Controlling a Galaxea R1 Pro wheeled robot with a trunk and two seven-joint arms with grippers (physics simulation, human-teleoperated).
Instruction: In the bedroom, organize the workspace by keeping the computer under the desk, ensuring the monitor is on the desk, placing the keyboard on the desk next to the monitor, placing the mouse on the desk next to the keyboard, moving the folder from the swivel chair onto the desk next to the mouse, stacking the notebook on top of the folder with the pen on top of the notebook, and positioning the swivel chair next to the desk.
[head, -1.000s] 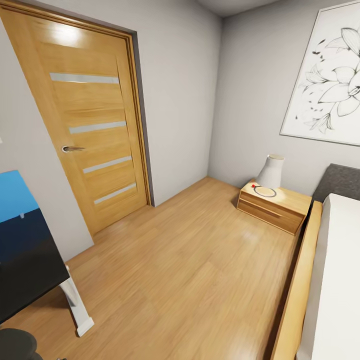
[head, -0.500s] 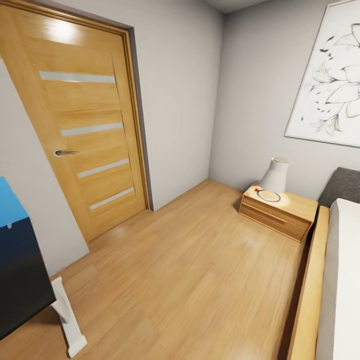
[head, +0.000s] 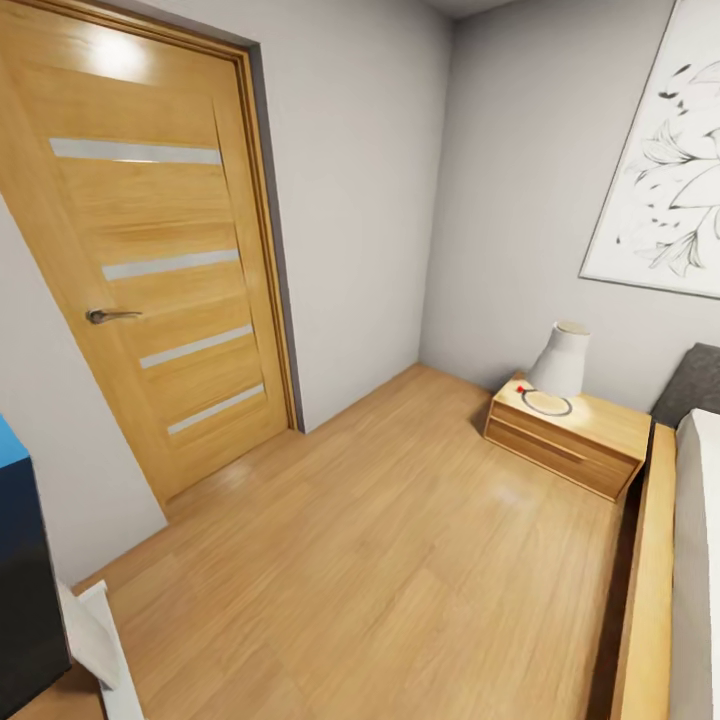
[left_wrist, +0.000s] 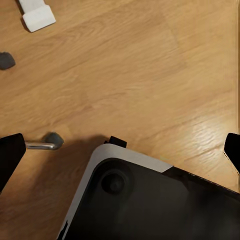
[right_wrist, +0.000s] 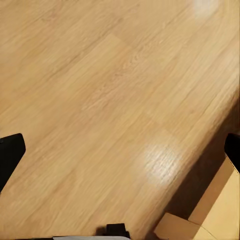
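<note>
Bedroom wood floor (head: 400, 560), closed door (head: 150, 250), both claws spread over floor.

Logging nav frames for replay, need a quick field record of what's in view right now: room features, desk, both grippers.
door: closed wooden door with metal handle, on the wall at head view's left
floor: bare wood planks
desk: black top with blue panel at head view's lower left edge, white leg below
nightstand: wooden, beside the bed frame
lamp: white, on the nightstand
wall art: flower drawing
left gripper: open, holding nothing, over floor
right gripper: open, holding nothing, over floor
</note>
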